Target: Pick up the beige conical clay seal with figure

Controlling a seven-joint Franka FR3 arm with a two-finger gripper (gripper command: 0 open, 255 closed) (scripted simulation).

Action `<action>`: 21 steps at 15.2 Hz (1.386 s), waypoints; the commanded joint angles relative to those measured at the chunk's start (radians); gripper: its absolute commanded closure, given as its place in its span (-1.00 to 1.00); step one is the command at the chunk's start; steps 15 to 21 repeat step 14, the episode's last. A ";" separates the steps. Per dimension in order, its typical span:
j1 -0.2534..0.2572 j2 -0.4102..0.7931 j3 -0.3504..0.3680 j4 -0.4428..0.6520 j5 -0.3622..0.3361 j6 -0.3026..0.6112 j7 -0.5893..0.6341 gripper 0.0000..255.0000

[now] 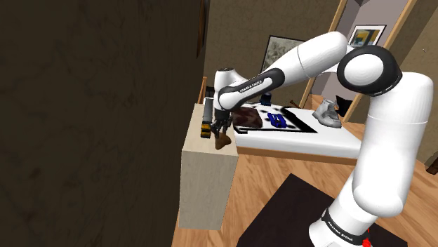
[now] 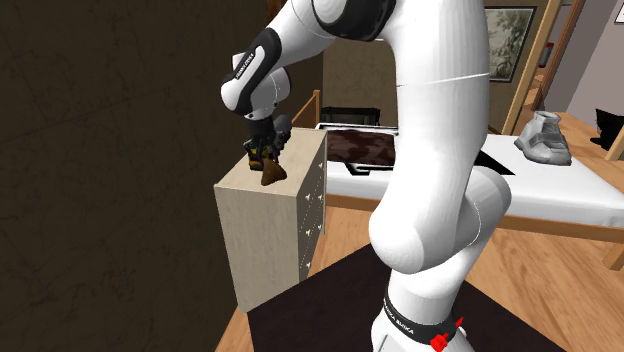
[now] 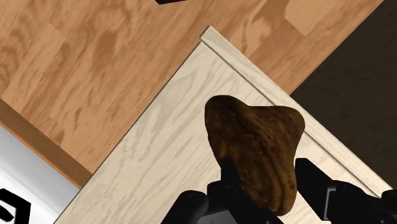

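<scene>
The seal (image 3: 257, 149) is a mottled brown, cone-shaped lump, wide at its far end and narrow toward my hand. My black gripper (image 3: 270, 191) is shut on its narrow end, one finger on each side. In the shoulder view the gripper (image 1: 219, 130) points down over the light wooden cabinet (image 1: 203, 172), with the seal (image 1: 222, 141) hanging below it at the cabinet top's near edge. From the second exterior view the seal (image 2: 273, 174) sits under the gripper (image 2: 268, 152) at the cabinet top (image 2: 300, 160). Whether it touches the top I cannot tell.
A small dark and yellow object (image 1: 206, 126) stands on the cabinet beside the gripper. A dark wall (image 1: 91, 119) rises close beside the cabinet. Behind it is a white bed (image 1: 302, 140) with a brown cloth (image 1: 247, 121), blue items (image 1: 278, 121) and a grey object (image 1: 328, 114). A dark rug (image 1: 281, 217) covers the wooden floor.
</scene>
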 commanded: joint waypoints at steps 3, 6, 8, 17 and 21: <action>0.000 -0.025 0.002 0.021 0.007 -0.046 -0.008 1.00; -0.001 -0.045 0.003 0.037 0.011 -0.081 -0.014 1.00; -0.001 -0.057 0.004 0.049 0.014 -0.105 -0.018 1.00; -0.001 -0.080 0.005 0.076 0.020 -0.155 -0.025 1.00; -0.001 -0.080 0.005 0.076 0.020 -0.155 -0.025 1.00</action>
